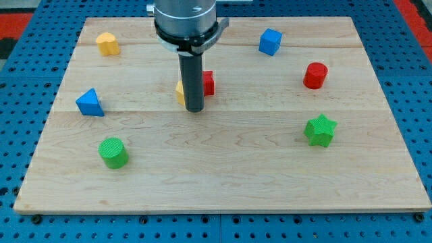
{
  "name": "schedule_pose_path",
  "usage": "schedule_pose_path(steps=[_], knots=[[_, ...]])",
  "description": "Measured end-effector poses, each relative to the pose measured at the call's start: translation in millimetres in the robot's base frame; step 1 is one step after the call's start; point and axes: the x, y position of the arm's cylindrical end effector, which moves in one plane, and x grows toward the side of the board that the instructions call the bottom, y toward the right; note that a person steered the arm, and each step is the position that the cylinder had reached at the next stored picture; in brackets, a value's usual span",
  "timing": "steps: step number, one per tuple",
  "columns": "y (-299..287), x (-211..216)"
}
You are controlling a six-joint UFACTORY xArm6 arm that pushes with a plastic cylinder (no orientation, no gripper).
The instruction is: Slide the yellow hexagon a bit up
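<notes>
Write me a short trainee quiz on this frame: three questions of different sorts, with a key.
1. True or false: my tip sits between the green cylinder and the green star, touching both.
2. Which block lies nearest the board's top-left corner? A) blue cube B) yellow heart C) red cylinder
3. Fill in: the rod partly hides a yellow block and a ___ block behind it.

Key: 1 false, it touches neither; 2 B; 3 red.

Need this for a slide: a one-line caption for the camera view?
My tip beside a partly hidden yellow block on the wooden board.
</notes>
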Motion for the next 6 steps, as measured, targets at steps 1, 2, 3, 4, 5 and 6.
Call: schedule_pose_path(steps=[1, 2, 3, 4, 5, 6], knots=[[2.5, -49.7], [-29.1, -45.0], [-40.1, -27.4], [-52.9, -75.4], [-49.6, -112.4], [-49.8, -100.8]])
